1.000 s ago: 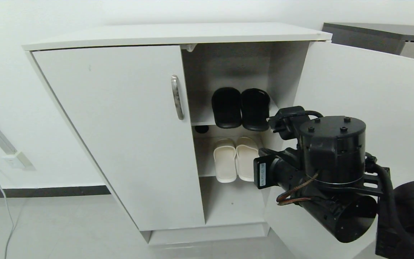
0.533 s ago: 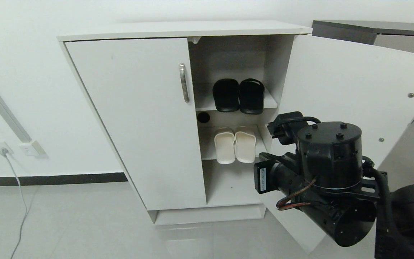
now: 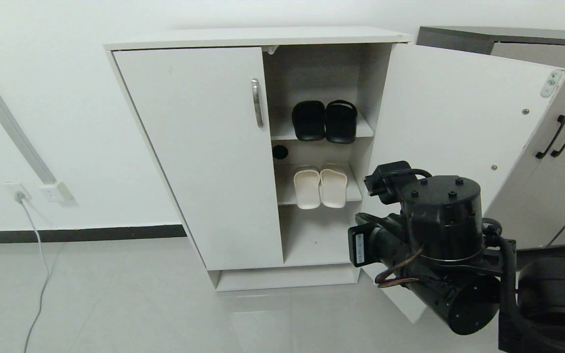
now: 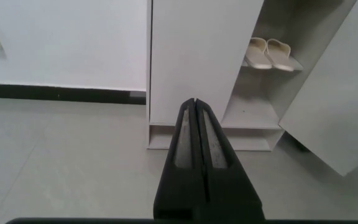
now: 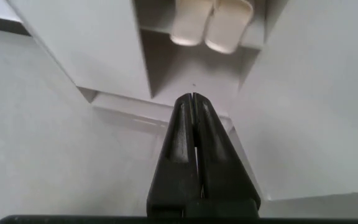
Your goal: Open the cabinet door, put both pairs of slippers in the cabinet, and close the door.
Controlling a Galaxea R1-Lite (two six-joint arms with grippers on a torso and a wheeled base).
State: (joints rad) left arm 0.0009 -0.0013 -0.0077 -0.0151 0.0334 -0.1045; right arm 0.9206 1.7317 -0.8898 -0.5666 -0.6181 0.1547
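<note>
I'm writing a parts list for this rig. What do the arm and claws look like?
The right arm is matte black: a fat cylindrical joint with bolt heads on its cap, a white label on one block, thin brown wires and a black cable. The left claw and right claw are black too, each two long fingers tapering to a blunt tip.

Wht cabinet [image 3: 199,147], blk slippers [image 3: 322,121], cream slippers [image 3: 320,187], grey floor [image 3: 115,304]

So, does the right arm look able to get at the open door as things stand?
Probably yes. The right gripper, shut and empty, hangs close beside the open door with nothing between them. The black slippers and white slippers lie on shelves inside, clear of it.
</note>
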